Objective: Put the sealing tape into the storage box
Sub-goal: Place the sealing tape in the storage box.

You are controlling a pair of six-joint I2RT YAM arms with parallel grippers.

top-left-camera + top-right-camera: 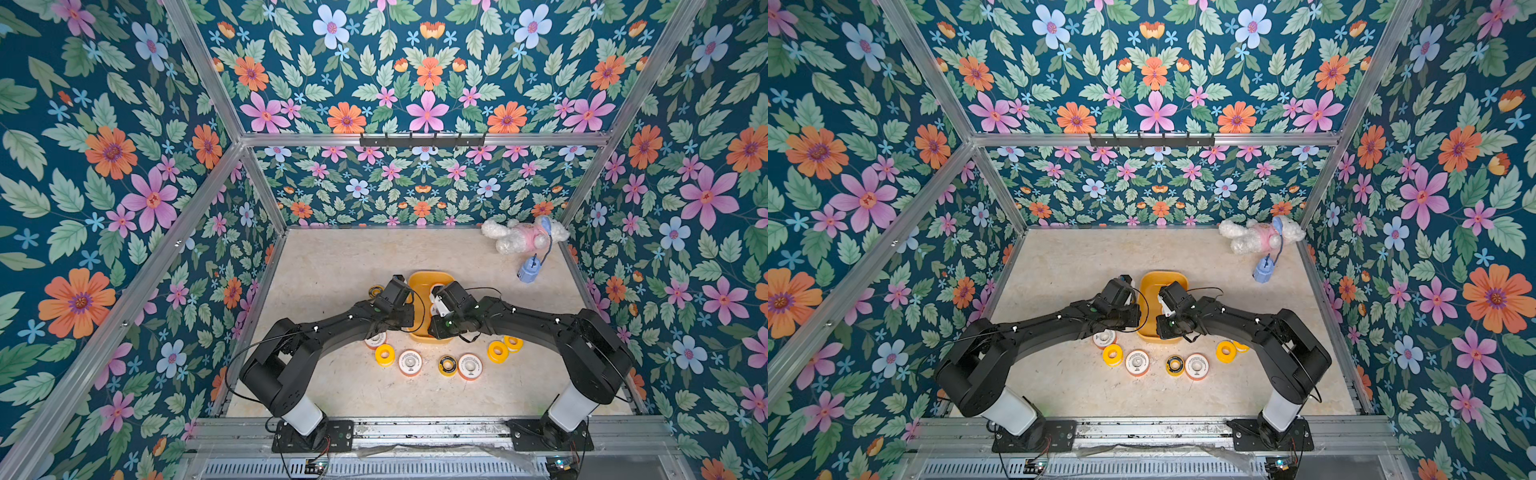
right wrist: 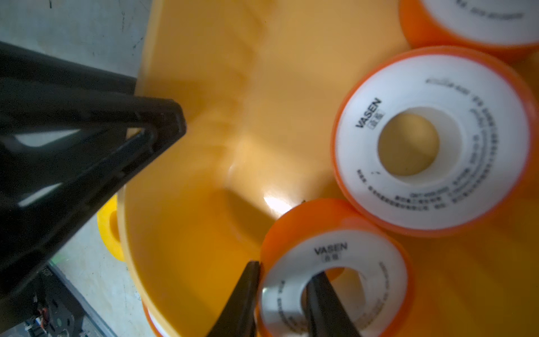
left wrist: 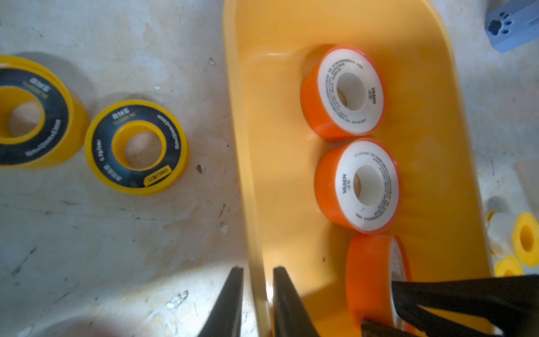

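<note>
— Classification of premises?
— A robot test cell, not a home. An aluminium frame [image 1: 291, 139] encloses the bench, and floral printed panels [image 1: 428, 83] serve as its walls.
— Supporting evidence?
— The left arm [image 1: 332, 326] and right arm [image 1: 540, 323] are bolted through base plates [image 1: 340, 436] to a metal rail [image 1: 428, 428]. Wiring is exposed. The tabletop [image 1: 353, 257] is marble-look.

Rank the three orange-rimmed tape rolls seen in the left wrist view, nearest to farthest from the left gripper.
1. Held roll, on edge in the right gripper.
2. Middle roll, halfway along the box.
3. End roll, at the far end.
</note>
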